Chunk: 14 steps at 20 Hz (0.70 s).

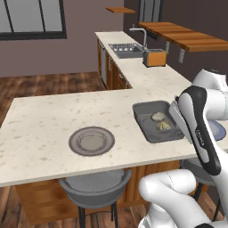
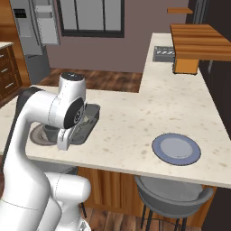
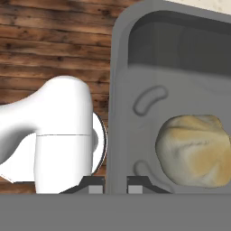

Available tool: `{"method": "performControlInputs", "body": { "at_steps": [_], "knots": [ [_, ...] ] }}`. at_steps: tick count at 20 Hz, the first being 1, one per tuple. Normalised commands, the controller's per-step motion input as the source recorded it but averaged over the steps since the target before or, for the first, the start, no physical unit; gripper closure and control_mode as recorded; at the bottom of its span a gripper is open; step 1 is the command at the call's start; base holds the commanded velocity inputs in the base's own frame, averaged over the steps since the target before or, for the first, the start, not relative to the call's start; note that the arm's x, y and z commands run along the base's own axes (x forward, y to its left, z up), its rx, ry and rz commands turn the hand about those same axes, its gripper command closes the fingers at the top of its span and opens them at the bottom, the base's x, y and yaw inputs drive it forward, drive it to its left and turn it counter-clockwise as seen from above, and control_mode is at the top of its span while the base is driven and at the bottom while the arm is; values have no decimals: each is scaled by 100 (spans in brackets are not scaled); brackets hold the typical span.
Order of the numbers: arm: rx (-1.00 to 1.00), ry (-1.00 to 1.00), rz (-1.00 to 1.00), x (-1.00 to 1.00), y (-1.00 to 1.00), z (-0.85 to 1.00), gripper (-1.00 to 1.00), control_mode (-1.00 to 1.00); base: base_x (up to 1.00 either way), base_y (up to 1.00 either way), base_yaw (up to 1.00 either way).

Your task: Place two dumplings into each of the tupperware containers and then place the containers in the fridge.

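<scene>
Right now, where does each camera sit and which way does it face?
Left base view: behind-left, facing forward-down at the shallow rectangular dark grey tray holding pale rounded dumplings; white arm lower right.
Right base view: behind-right, same tray; arm lower left.
Hand view: on the hand, along the gripper shut on the tray's rim.
All share the tray.

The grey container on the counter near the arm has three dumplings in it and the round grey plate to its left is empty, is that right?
Not quite. The grey container holds two dumplings, not three; the left base view shows both side by side. The rest stands: the round grey plate to its left has nothing on it.
</scene>
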Motion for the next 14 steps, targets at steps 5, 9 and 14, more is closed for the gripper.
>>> {"method": "performControlInputs", "body": {
  "at_steps": [5, 9, 14],
  "knots": [
    [0, 4, 0, -30, -1, 22, 100, -100, 0, 0, 0],
    [0, 1, 0, -44, 0, 10, 100, -100, 0, 0, 0],
    [0, 0, 0, -52, 0, 1, 100, -100, 0, 0, 0]
  ]
}}
